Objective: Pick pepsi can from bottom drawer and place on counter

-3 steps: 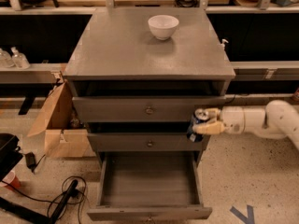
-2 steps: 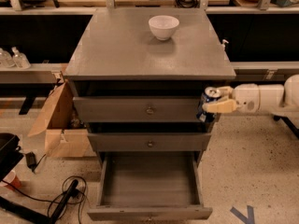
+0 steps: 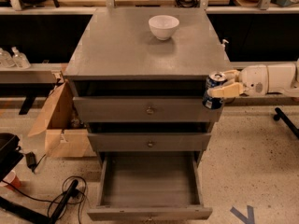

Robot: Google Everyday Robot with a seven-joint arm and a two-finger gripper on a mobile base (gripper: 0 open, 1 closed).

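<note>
Rightward, hand [image 3: 217,91] grips pepsi can [image 3: 215,80] beside counter [image 3: 131,48] edge; bowl [image 3: 163,26] atop.

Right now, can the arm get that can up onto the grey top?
Probably yes. The gripper holds the pepsi can beside the counter, near its front corner and about level; the white bowl sits well back, out of the way.

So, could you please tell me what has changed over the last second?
The end effector, shut on the pepsi can, rose from the height of the middle drawer to just below the edge of the counter. The white bowl stayed on the counter, and the bottom drawer stayed open.
</note>
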